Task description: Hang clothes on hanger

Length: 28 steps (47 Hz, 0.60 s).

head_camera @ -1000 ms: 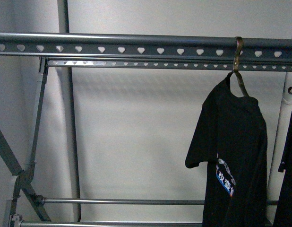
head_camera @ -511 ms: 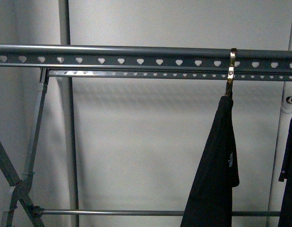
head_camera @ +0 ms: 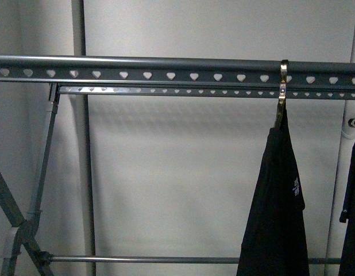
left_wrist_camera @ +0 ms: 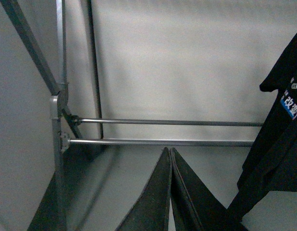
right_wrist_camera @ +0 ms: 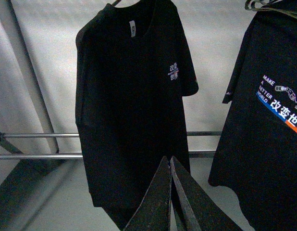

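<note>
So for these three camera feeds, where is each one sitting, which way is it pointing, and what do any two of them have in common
Front view: on the robot's body, facing the rack's top rail and the T-shirt hung edge-on from a hook; no arm shows.
Left wrist view: on the left arm, facing the rack's lower bars; the shut left gripper shows.
Right wrist view: on the right arm, facing the T-shirt and a second black shirt; the shut right gripper shows.
Shared: both wrist views show the lower bars.
</note>
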### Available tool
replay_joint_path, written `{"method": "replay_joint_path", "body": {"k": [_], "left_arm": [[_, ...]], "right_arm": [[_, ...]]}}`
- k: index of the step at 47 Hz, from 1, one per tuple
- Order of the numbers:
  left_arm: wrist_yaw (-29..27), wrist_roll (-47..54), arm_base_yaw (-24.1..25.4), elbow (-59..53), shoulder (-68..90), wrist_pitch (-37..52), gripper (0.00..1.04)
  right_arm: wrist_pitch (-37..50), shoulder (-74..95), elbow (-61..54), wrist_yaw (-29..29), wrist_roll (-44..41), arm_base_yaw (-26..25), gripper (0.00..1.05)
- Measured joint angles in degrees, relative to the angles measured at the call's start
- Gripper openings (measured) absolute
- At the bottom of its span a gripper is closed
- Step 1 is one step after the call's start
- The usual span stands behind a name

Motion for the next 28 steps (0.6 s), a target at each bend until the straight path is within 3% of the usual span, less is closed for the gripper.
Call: {"method": "replay_joint_path", "body": {"k": [28], "left_arm": [[-0.11, 0.02, 0.0, 0.0, -11.23, -10.56, 0.04]], "right_arm": [[-9.51, -12.66, -2.45, 0.0, 0.07, 0.0, 0.02]]}}
